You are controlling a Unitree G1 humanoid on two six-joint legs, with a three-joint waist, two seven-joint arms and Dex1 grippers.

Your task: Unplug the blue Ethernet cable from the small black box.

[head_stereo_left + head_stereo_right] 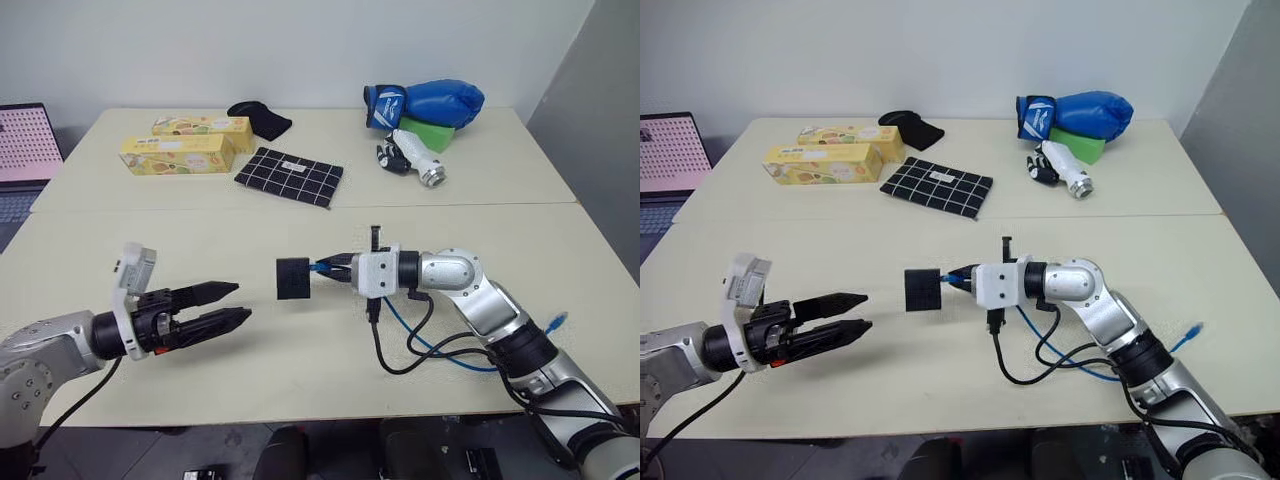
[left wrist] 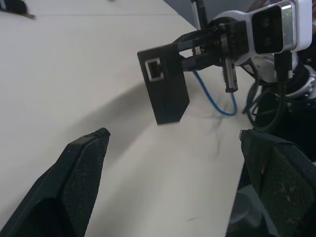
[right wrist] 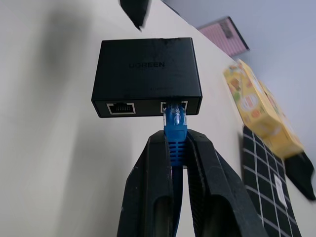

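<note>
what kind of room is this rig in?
Probably an office or lab test room: two plain pale tables pushed together against a bare white wall, a laptop at the edge, and unrelated props laid out, such as a blue boxing glove and yellow boxes.

So my right gripper [image 1: 335, 268] is up over the middle of the surface [image 1: 300, 385], pinching the cable [image 3: 175, 133] right behind its plug. The box [image 1: 293, 278] hangs off that plug, clear of the surface, to the left. My left gripper [image 1: 225, 305] sits further left, apart from the box. Rest of the cable trails back right along my arm.
</note>
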